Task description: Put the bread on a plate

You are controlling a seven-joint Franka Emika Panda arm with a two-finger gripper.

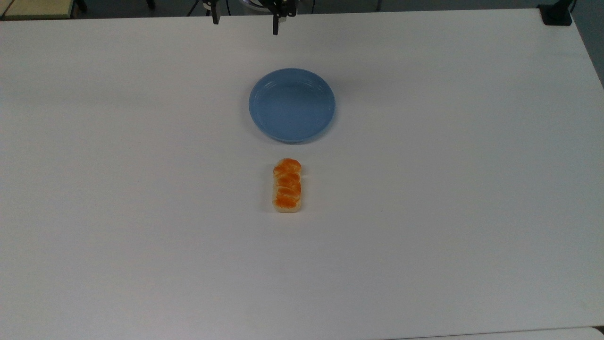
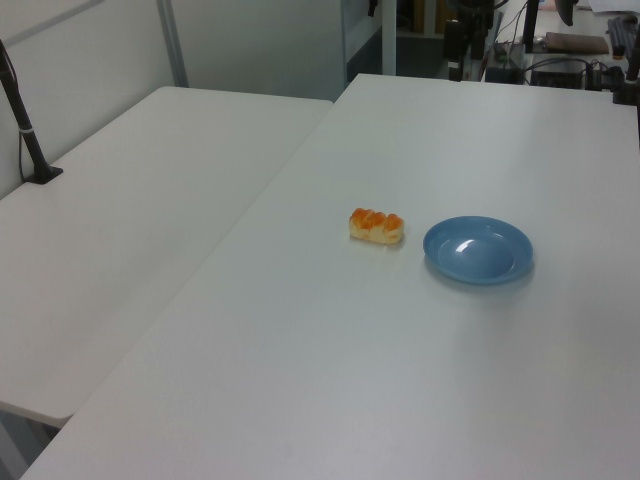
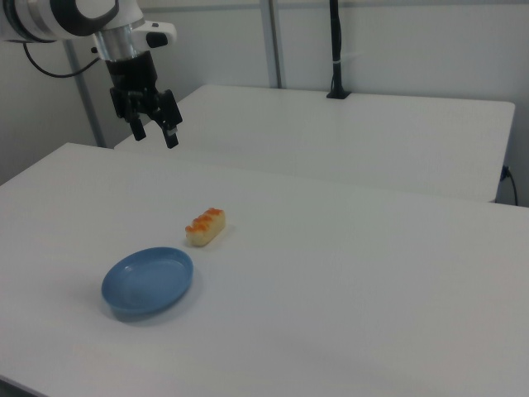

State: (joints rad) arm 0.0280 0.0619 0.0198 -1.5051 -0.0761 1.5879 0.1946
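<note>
Bread (image 1: 287, 185) lies flat on the white desk (image 1: 448, 189), braided orange-brown top facing up, pale sides visible. In the top view its long axis runs up-down and it sits just below the plate (image 1: 292, 105), close to it but apart, with a strip of bare desk between them. In the left view the bread (image 2: 376, 226) is on the plate's (image 2: 478, 250) left; in the right view the bread (image 3: 206, 227) is up and to the right of the plate (image 3: 148, 281). Plate is light blue, round, shallow, with nothing on it, resting flat on the desk. Gripper (image 3: 154, 131) hangs in the air well apart from both items, above the desk's far edge in the right view's upper left; its 2 fingers point down and stand spread with a clear gap, nothing between them. In the top view the gripper (image 1: 245, 21) shows at the top edge, beyond the plate. A 2nd white desk (image 2: 130, 230) adjoins, with a black post (image 3: 335, 50) clamped on it.
</note>
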